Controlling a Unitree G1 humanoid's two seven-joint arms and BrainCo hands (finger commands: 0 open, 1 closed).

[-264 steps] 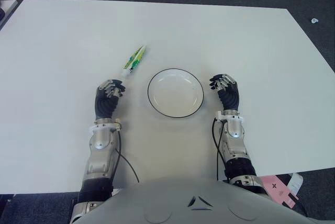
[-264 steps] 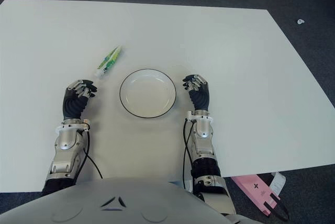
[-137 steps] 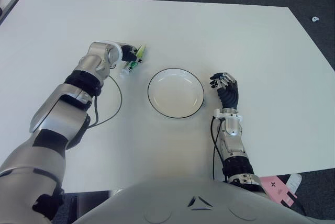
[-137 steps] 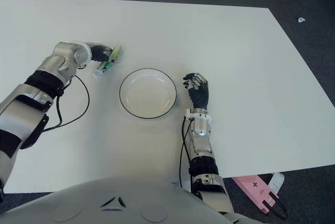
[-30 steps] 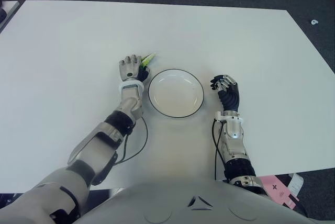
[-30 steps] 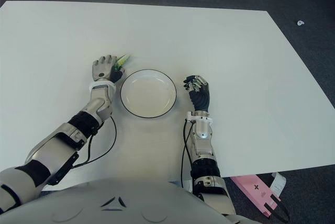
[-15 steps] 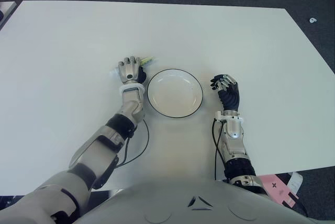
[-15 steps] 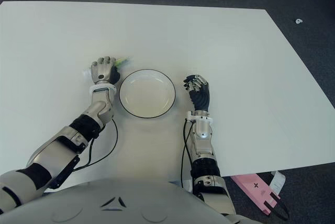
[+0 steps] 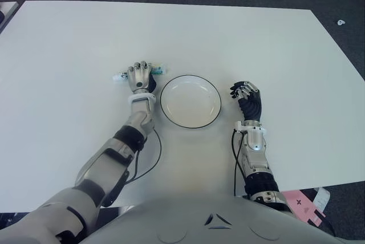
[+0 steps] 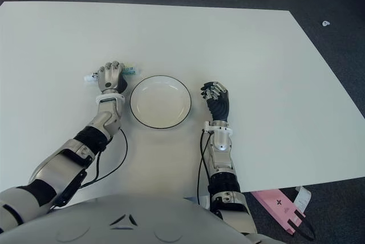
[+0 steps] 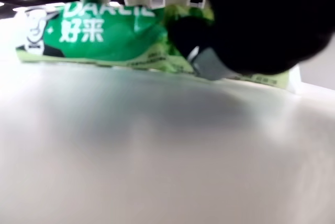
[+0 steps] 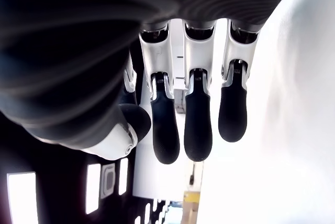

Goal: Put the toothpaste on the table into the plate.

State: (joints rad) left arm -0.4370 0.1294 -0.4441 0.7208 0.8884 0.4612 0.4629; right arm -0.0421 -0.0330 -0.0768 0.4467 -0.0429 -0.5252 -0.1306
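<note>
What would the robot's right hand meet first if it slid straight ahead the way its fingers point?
Nothing, as far as the eye views show: ahead of the idle right hand lies only bare white table. The round white black-rimmed plate sits to its left, off that line.

A white table (image 9: 68,39) spreads out around both hands. Off its near edge, below and to the right of the right hand, a pink card (image 9: 304,206) lies on the dark carpet (image 9: 342,4).
</note>
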